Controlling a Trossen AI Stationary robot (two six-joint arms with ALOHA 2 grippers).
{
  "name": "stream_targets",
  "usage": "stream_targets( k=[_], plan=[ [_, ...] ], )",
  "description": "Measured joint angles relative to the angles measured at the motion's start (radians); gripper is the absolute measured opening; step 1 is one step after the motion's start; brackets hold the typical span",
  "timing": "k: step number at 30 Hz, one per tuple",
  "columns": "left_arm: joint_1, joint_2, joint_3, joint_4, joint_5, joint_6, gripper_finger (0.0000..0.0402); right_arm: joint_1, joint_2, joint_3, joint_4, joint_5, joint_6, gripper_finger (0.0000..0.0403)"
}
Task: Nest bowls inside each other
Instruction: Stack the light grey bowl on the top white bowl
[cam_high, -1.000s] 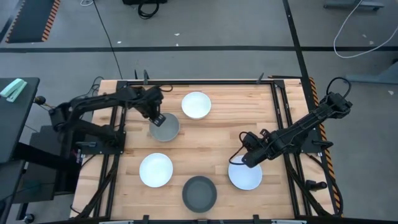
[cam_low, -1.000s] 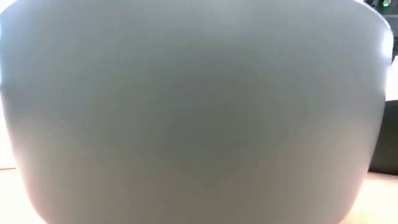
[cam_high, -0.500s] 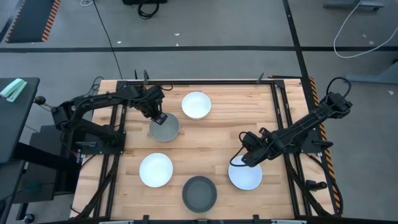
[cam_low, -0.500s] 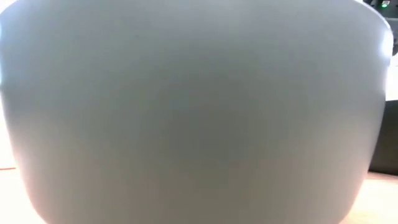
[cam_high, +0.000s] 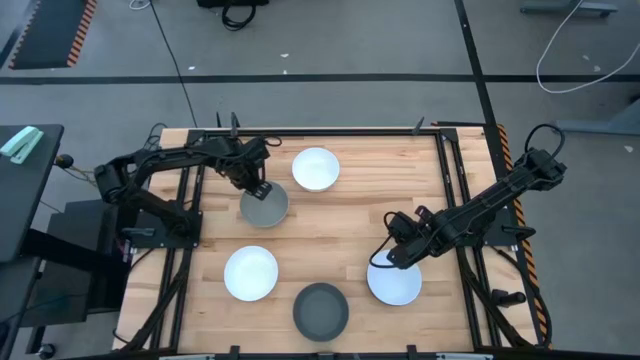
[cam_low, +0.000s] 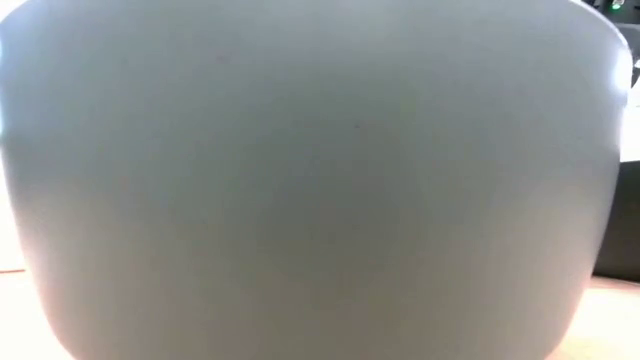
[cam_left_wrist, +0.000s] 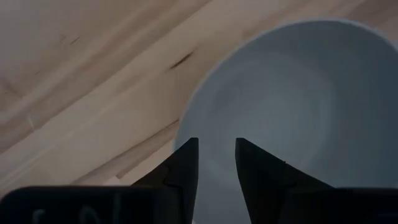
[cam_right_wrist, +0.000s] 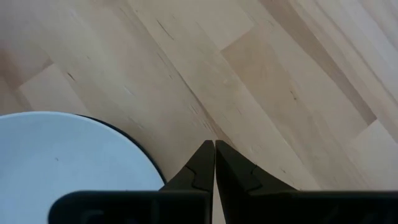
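Grey floor surrounds the wooden counter (cam_high: 340, 225), and five separate bowls show on it, so nesting is barely begun.

At the near edge sits the dark bowl (cam_high: 320, 310), alone. The low view is filled by one bowl's wall right at the lens; I cannot tell for sure which bowl it is.

Just beyond, towards the near-left corner, is a white bowl (cam_high: 250, 273), untouched. Towards the near-right corner lies the right white bowl (cam_high: 396, 284). In the right wrist view a dark rim shows under its edge, perhaps another bowl beneath it, perhaps only shadow. The right pincer (cam_high: 386, 262) waits at this bowl's far-left rim with its fingers pressed together, holding nothing.

Farther back, left of centre, the grey bowl (cam_high: 265, 207) stands upright on the wood. The left pincer (cam_high: 259, 189) hangs over its far rim, fingers (cam_left_wrist: 180, 171) a narrow gap apart, with only the bowl's inside showing between them. It grips nothing.

Near the far edge is the far white bowl (cam_high: 315, 168), just beside the grey one but not touching it.

The step in hand seems to be the left arm's work on the grey bowl. Next, I judge, it should pinch one rim, lift that bowl clear, centre it over a neighbour and lower it level. A tilted drop could catch a rim or push the lower bowl away.
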Motion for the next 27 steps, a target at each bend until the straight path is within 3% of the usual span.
stream_targets(
  k=[10,21,27],
  plan=[
    [0.030,0.052,0.000,0.009,0.006,0.035,0.0136,0.000,0.000,0.000,0.004,0.004,-0.002,0.0022],
    [0.036,-0.030,0.001,-0.002,0.028,0.035,0.0152,0.000,0.000,0.000,0.004,0.003,-0.002,0.0022],
    [0.072,-0.057,0.002,-0.011,-0.055,0.028,0.0152,0.000,0.000,0.000,0.008,0.004,-0.002,0.0022]
  ],
)
